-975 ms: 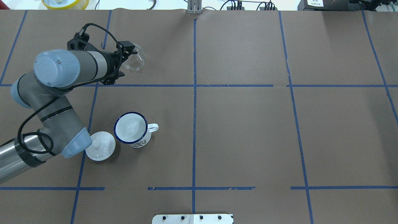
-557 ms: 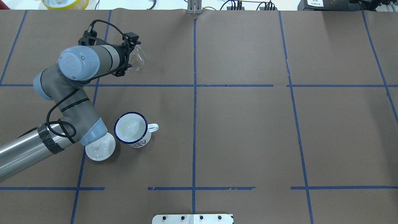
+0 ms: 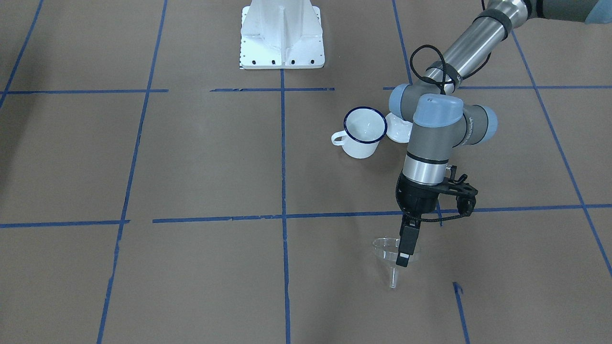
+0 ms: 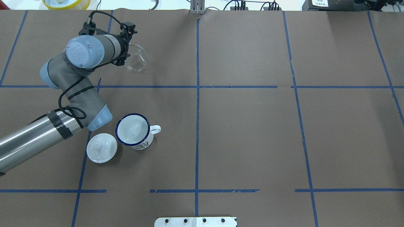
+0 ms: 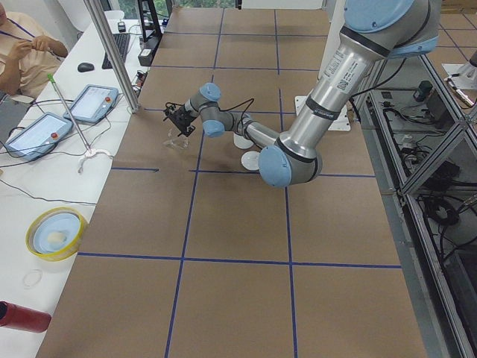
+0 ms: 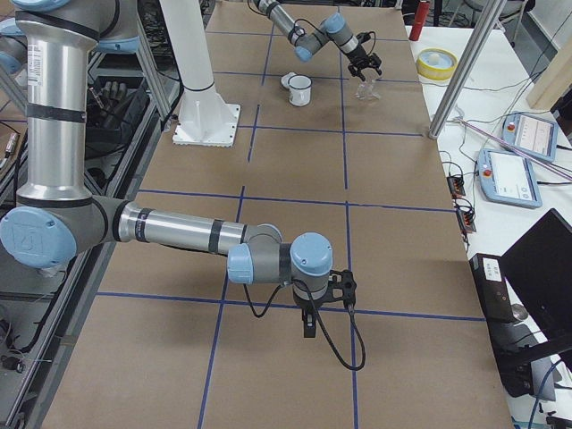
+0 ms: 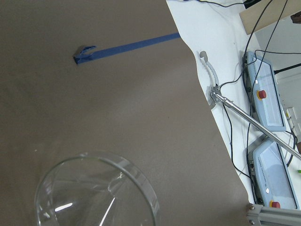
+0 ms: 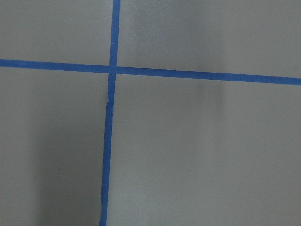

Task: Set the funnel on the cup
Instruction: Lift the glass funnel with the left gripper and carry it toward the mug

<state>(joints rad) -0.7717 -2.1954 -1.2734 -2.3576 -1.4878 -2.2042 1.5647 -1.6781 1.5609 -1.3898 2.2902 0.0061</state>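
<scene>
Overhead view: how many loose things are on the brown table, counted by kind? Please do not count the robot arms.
funnel: 1
mug: 1
lid: 1
Total: 3

Clear glossy funnel (image 4: 138, 60), enamel cup (image 4: 132, 130), matt table (image 4: 252, 126)
</scene>
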